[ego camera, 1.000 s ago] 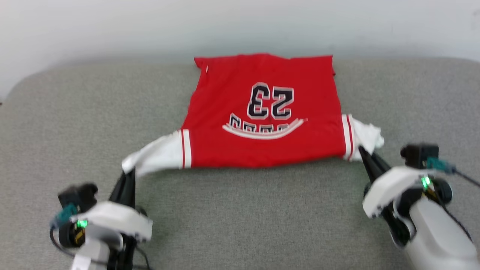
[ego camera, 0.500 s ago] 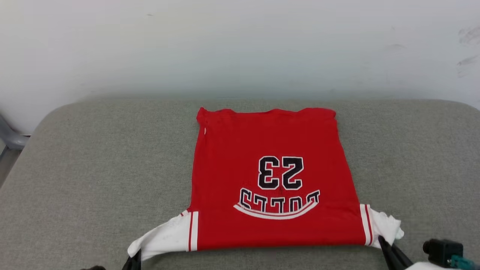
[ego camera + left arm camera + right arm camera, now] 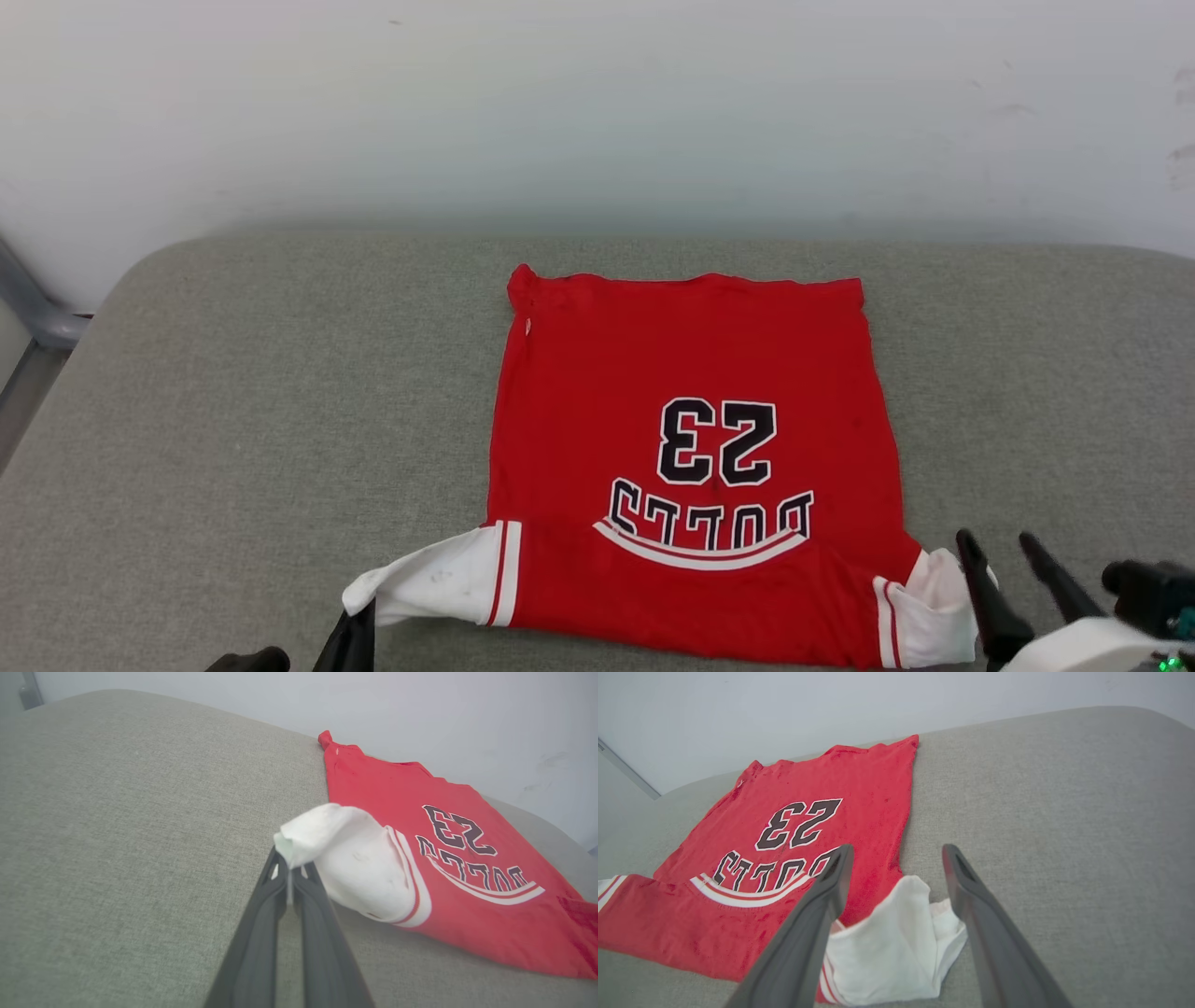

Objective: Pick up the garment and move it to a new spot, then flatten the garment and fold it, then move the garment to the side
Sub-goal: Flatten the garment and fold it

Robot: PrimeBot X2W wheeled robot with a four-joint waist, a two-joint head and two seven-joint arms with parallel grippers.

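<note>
Right gripper (image 3: 994, 539) has let go: its two dark fingers, shut on the right white sleeve (image 3: 934, 611) a second ago, now stand wide apart on either side of it. That sleeve lies crumpled and partly doubled over on the grey woven-fabric table (image 3: 233, 420). Head camera has also tipped up since then, so more wall shows.

Left gripper (image 3: 290, 870): fingers pressed together, clamped on the tip of the left white sleeve (image 3: 348, 858), holding it just off the surface.

Red jersey-style T-shirt with white short sleeves and a black, white-outlined "23" (image 3: 691, 373): lies print-up and mostly flat, mid-table, slightly right of centre. The print reads upside down from the robot's side.

Risks, as I judge them:
- One side held, the other free. Any pull from the left would drag the shirt askew.
- Bunched right sleeve could get trapped in a fold unless it is smoothed first.
- Open right fingers straddle that sleeve and could snag it as they withdraw.

Surface: padded-looking, rounded far corners, coarse weave that probably grips cloth. Room: pale wall (image 3: 597, 112), lightly scuffed at right. Grey metal bar (image 3: 33, 313) at far left.
</note>
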